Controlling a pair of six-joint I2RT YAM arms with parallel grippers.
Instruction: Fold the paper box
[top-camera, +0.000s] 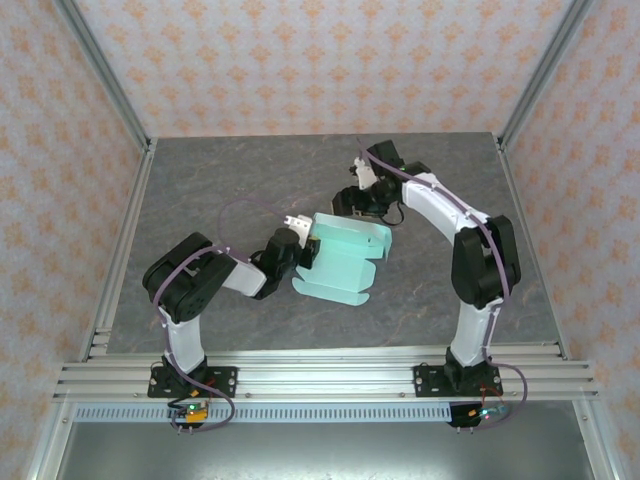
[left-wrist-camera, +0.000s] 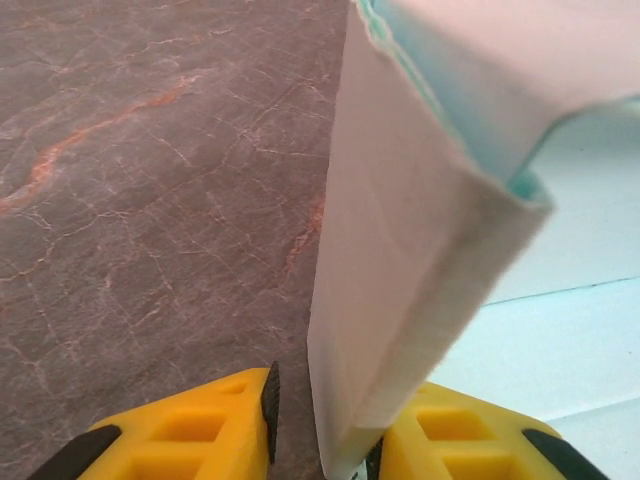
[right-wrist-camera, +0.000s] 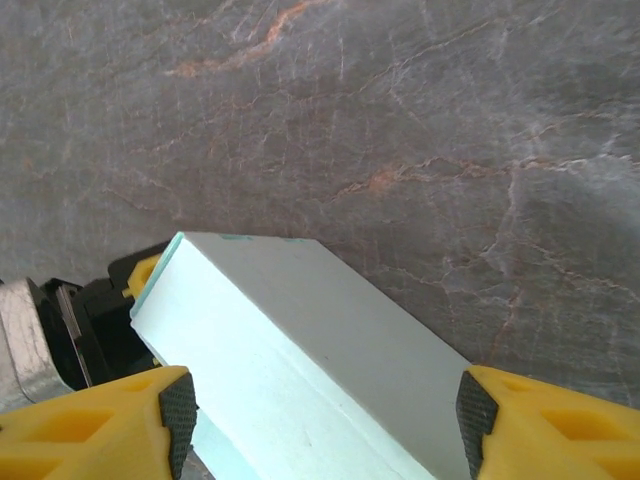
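Note:
The paper box (top-camera: 340, 262) is pale mint-blue card, partly folded, lying mid-table with raised walls along its left and far sides. My left gripper (top-camera: 303, 245) is at its left edge. In the left wrist view the upright wall of the paper box (left-wrist-camera: 400, 250) stands between the yellow fingers of the left gripper (left-wrist-camera: 322, 432); it leans on the right finger, with a gap to the left pad (left-wrist-camera: 270, 405). My right gripper (top-camera: 358, 200) is at the far edge. Seen from that wrist, the right gripper (right-wrist-camera: 322, 415) stands wide open over the paper box (right-wrist-camera: 300, 340).
The grey marbled table (top-camera: 220, 180) runs bare to the left and back. Aluminium rails (top-camera: 300, 375) cross the near edge, and frame posts (top-camera: 110, 90) rise at the back corners. Patterned walls enclose three sides. A purple cable (top-camera: 240, 210) loops over the left arm.

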